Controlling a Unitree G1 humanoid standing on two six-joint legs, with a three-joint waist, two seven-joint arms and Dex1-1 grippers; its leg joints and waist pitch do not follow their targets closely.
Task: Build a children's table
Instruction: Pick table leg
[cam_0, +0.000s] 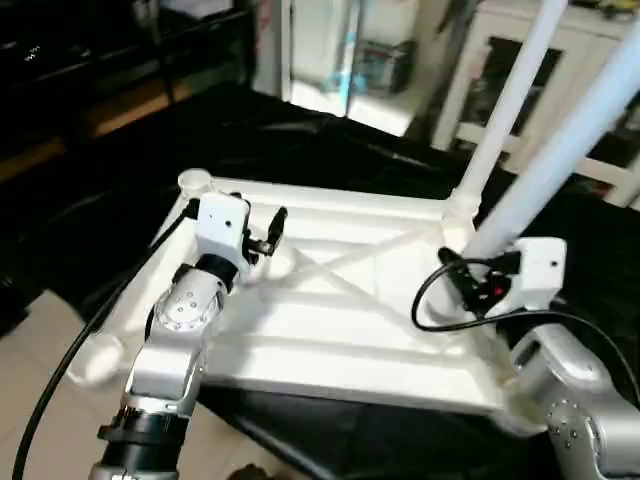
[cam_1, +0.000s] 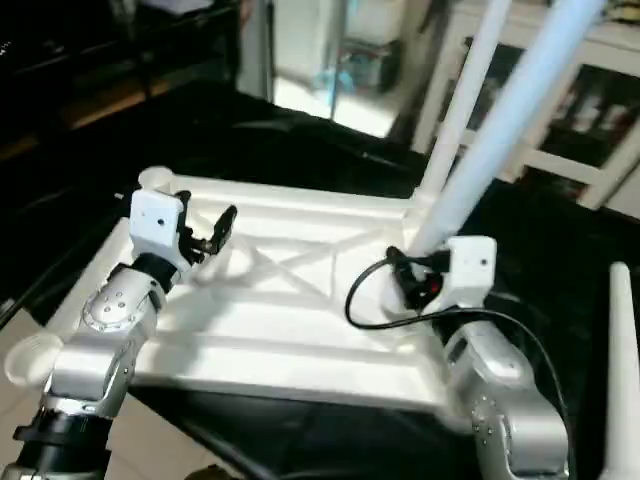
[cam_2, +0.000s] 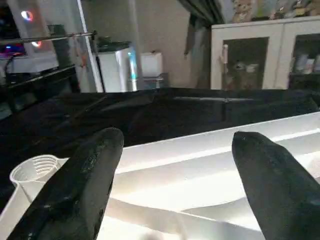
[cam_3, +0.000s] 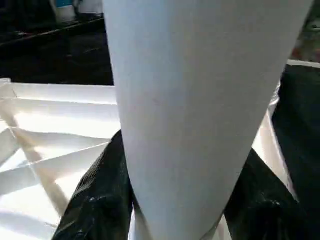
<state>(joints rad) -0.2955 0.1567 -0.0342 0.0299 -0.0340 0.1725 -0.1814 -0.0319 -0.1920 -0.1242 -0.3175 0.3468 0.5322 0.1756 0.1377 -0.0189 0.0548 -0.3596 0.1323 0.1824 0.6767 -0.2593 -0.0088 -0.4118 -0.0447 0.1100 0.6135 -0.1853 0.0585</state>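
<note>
The white tabletop (cam_0: 330, 330) lies upside down, X-ribs up, on the black-draped work table. One white leg (cam_0: 505, 110) stands upright in the far right corner socket (cam_0: 460, 207). A second, thicker-looking leg (cam_0: 565, 145) leans up to the right, and my right gripper (cam_0: 465, 270) is shut on its lower part; in the right wrist view black fingers (cam_3: 95, 200) press both sides of that leg (cam_3: 190, 100). Its lower end is hidden. My left gripper (cam_0: 268, 238) hovers open over the tabletop's left ribs, near the far left socket (cam_0: 195, 182), with nothing between its fingers (cam_2: 75, 185).
The near left corner socket (cam_0: 95, 360) overhangs the work table's edge above pale floor. Another white leg (cam_1: 620, 370) lies at the right edge. Black cloth (cam_0: 300, 140) stretches beyond the tabletop. A white cabinet (cam_0: 590, 130) stands behind on the right.
</note>
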